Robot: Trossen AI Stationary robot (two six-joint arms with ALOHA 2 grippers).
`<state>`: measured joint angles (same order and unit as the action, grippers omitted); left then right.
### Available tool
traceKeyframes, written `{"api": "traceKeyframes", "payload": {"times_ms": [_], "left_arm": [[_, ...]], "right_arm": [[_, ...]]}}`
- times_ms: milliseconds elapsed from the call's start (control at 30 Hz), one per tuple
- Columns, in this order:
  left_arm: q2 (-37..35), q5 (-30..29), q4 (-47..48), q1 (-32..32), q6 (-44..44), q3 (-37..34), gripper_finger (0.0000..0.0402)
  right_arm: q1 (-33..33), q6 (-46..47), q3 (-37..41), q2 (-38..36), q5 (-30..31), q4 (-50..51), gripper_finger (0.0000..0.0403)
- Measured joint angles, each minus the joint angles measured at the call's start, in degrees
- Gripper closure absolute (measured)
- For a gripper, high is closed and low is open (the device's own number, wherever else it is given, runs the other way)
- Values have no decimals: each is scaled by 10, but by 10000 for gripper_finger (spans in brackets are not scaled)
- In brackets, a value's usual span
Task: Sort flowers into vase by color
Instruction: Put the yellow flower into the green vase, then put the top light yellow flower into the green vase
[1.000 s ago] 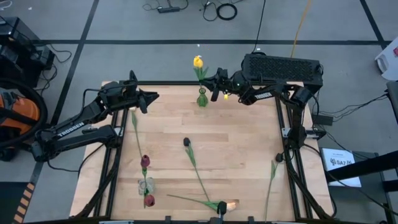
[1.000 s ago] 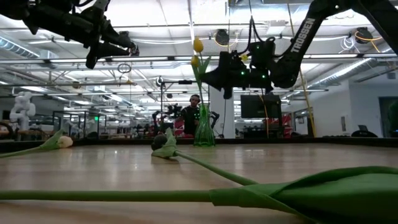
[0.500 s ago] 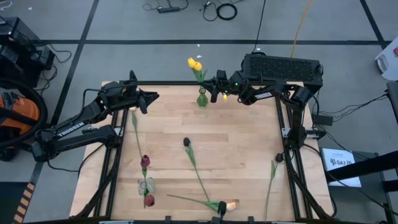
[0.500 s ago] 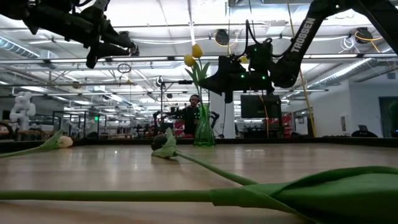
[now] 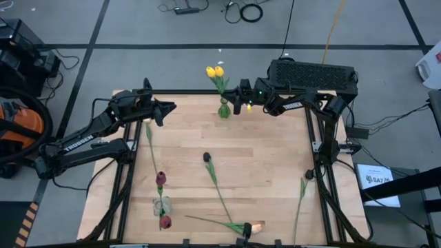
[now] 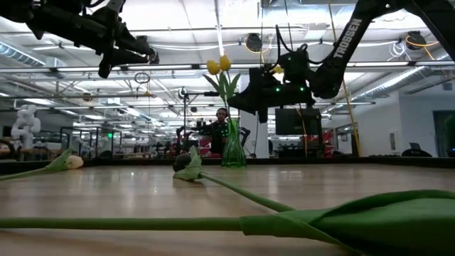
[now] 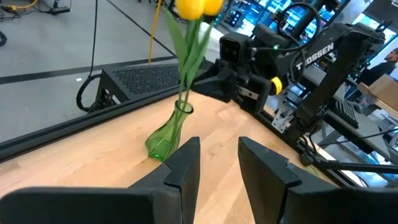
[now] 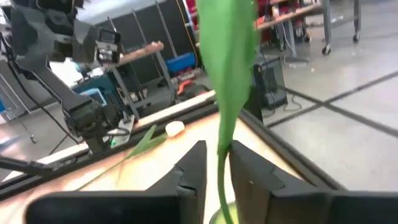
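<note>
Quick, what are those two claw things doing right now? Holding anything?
Left gripper: open, empty, raised near the table's far left corner.
Right gripper: closed on a yellow tulip's stem, above the green vase.

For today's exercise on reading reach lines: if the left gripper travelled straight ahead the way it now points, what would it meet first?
Probably the green glass vase holding the yellow tulips. The left gripper points at it across bare table, with the right gripper just beyond. Depth is uncertain; it may pass above the vase.
</note>
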<state>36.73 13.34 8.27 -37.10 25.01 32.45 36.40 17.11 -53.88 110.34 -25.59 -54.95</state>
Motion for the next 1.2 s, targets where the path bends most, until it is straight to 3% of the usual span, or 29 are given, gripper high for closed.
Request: {"api": "traceKeyframes", "payload": {"times_ms": [200,333,567,733,900,1200], "left_arm": [[0,0,0,0,0,0,285],[0,0,0,0,1,0,285],[0,-18,0,0,1,0,285],[1,-70,11,0,45,0,285],[20,-127,122,0,102,20,285],[137,-148,323,-2,246,93,286]], "right_arm": [[1,-24,-9,-37,-1,62,269],[4,-91,-11,-88,12,119,238],[13,-185,-12,-231,159,383,230],[16,-156,-12,-317,233,552,229],[16,-99,-12,-353,255,609,229],[15,-87,-12,-353,255,607,229]]}}
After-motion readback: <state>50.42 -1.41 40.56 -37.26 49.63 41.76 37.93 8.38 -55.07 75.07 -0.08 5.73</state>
